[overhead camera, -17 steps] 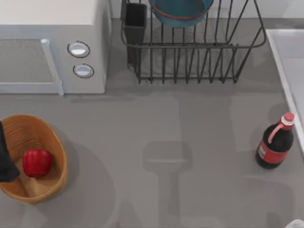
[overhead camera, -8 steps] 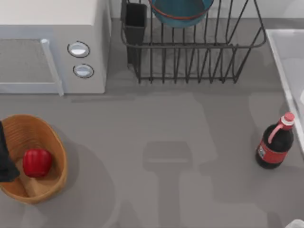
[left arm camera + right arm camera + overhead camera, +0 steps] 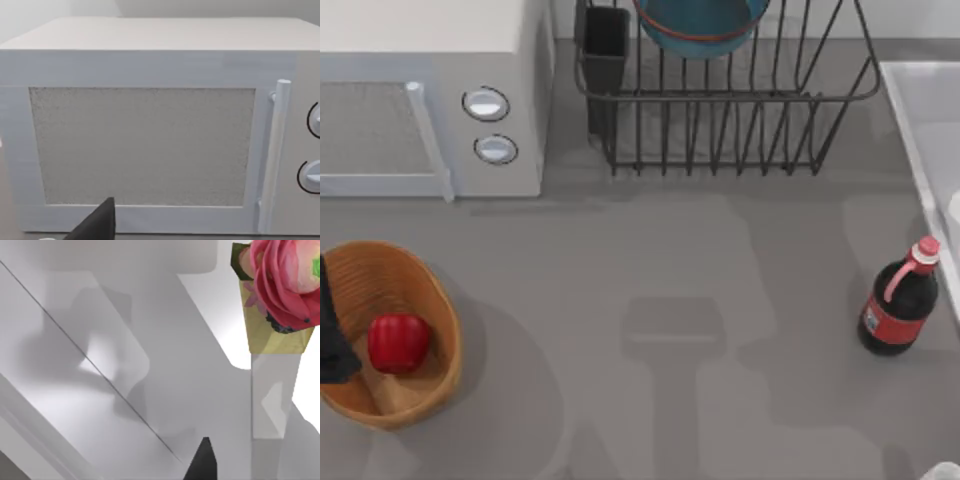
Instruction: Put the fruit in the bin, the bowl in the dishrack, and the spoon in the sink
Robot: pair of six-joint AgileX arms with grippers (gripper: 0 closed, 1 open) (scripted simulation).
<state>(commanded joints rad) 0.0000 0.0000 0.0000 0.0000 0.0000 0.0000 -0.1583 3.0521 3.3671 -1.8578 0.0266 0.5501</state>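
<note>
Red and glossy, the fruit [image 3: 398,341] lies inside the bin [image 3: 432,290], immediately beside the dark left arm part [image 3: 332,335] at the top view's left edge; whether that gripper is released or clenched cannot be told. Farther from it, the blue bowl [image 3: 700,25] sits in the dishrack [image 3: 740,120], next to the microwave [image 3: 430,100]. A dark bottle [image 3: 900,300] stands just beside the sink [image 3: 932,130]. In the right wrist view, a black fingertip [image 3: 202,460], possibly the right gripper's own, hangs over pale sink surfaces near a pink flower [image 3: 282,282].
</note>
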